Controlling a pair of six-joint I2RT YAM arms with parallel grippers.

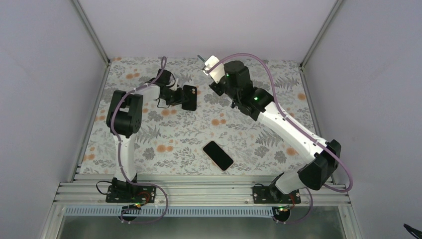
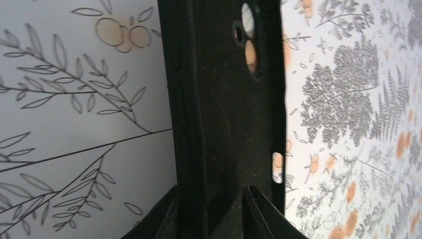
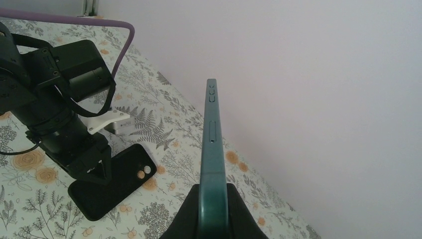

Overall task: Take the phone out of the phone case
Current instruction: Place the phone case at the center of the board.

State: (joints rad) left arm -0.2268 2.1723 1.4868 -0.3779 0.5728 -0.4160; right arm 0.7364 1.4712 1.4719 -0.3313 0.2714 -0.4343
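My left gripper (image 1: 179, 96) is partly open around one side wall of the empty black phone case (image 1: 189, 97) at the back left of the table. In the left wrist view one finger (image 2: 161, 214) is outside the wall and the other inside the case (image 2: 229, 99), whose camera cutout shows the tablecloth. My right gripper (image 1: 215, 74) is shut on the teal phone (image 3: 212, 139) and holds it edge-up in the air, apart from the case (image 3: 117, 179). The phone (image 1: 211, 63) shows as a thin teal sliver at the back centre of the top view.
A second dark phone (image 1: 218, 155) with a tan rim lies flat on the floral tablecloth near the front centre. White walls close in the back and both sides. The left arm's wrist (image 3: 54, 99) stands over the case.
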